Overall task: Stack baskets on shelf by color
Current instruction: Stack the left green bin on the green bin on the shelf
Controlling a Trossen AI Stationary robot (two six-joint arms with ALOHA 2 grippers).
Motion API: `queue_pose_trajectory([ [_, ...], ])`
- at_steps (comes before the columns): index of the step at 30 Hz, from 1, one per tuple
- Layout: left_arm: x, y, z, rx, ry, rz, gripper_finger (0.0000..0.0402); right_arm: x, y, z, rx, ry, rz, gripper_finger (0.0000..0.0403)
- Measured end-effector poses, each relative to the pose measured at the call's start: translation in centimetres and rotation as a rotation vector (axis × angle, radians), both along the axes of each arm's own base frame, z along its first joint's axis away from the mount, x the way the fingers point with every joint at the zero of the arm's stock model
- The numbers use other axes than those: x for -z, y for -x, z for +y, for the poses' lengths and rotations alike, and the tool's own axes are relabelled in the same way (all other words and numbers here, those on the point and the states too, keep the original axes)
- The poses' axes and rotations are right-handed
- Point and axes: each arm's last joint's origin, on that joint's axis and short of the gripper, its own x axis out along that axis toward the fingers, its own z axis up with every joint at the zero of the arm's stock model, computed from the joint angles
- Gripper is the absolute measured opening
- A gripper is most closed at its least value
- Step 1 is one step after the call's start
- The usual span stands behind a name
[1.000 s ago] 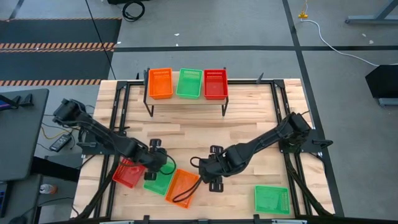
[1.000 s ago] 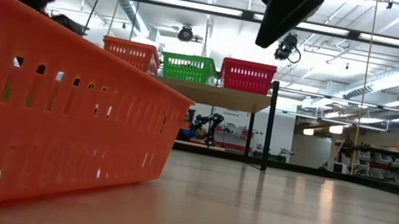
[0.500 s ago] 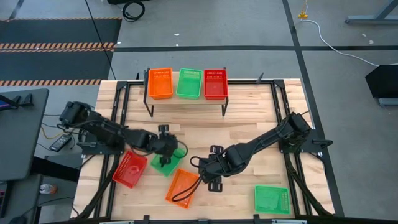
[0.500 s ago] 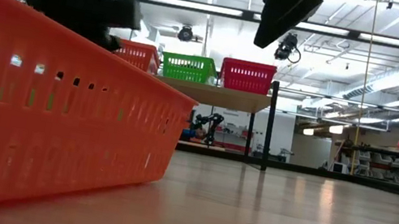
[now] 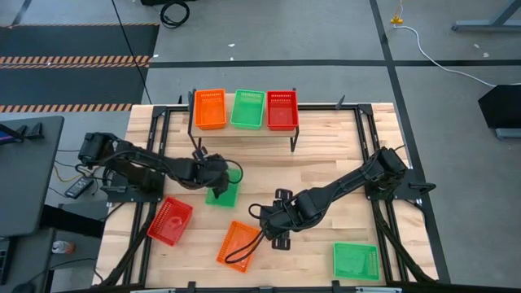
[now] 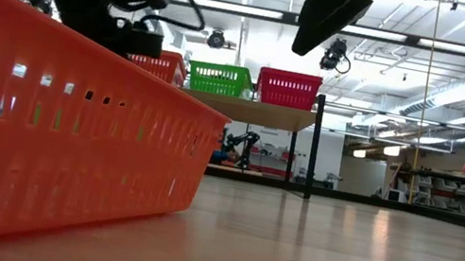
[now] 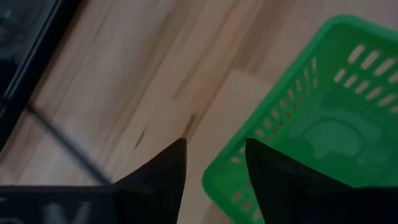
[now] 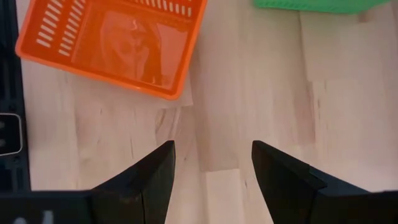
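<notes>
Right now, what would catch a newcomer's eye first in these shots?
Three baskets, orange, green and red, sit in a row on the small shelf at the table's far edge. The left pincer is part open at the rim of a green basket mid-table. A red basket, an orange one and another green one lie along the near side, with the right pincer open beside the orange.

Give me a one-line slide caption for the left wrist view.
Left tool part open beside the rim of a green basket on the wooden table.
</notes>
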Motion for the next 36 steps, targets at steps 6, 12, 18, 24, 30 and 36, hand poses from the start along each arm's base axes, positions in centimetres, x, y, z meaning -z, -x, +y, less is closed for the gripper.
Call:
queue_pose_trajectory([
  [6,-0.3,0.9,-0.9,0.033,0.024,0.047,0.0171,0.0,0.0,0.0,0.004,0.008,-0.005,0.0219],
  [12,-3.0,2.1,-2.5,0.13,0.043,-0.062,0.0171,-0.1,-0.2,0.0,-0.004,0.005,-0.02,0.0219],
  [18,-5.4,3.2,-5.7,0.447,0.242,-0.129,0.0171,-0.1,-0.2,0.1,-0.012,0.004,-0.028,0.0219],
  [24,-4.2,4.0,-8.4,0.614,0.304,-0.007,0.0171,-0.1,-0.3,0.1,-0.004,-0.004,-0.037,0.0219],
  [30,-2.5,3.3,-9.0,0.609,0.273,0.061,0.0172,-0.1,-0.3,0.1,0.001,-0.01,-0.037,0.0219],
  [36,-0.5,2.1,-8.2,0.557,0.22,0.139,0.0172,-0.2,-0.4,0.2,0.001,-0.014,-0.043,0.0219],
])
